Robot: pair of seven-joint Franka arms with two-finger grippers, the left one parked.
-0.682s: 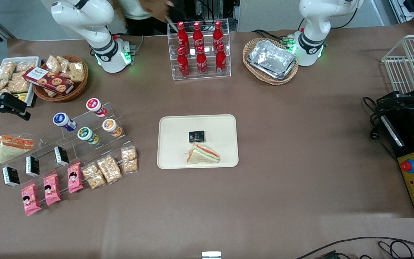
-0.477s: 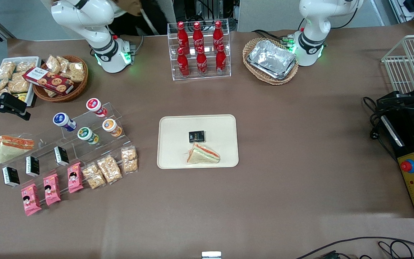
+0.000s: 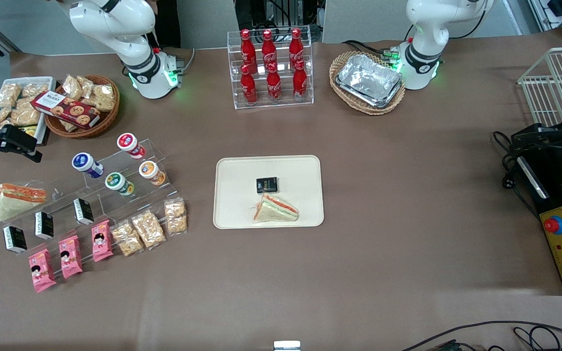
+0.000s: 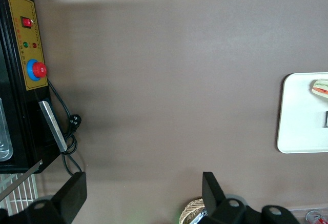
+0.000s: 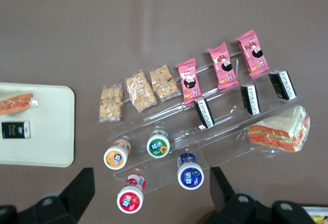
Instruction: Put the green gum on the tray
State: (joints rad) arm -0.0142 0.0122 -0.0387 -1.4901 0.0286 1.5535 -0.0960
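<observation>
The gripper (image 3: 17, 145) hangs with fingers spread, holding nothing, high above the display rack. Below it the green gum (image 3: 118, 183) (image 5: 159, 145) leans tilted, lid up, well apart from the tray (image 3: 305, 168).

A wide table with a smooth brown-grey top (image 3: 408, 273) fills the scene under even indoor light. Pale grey floor (image 3: 27, 24) shows at the table's edge. Black cables (image 3: 505, 329) trail across the table corner nearest the front camera
</observation>
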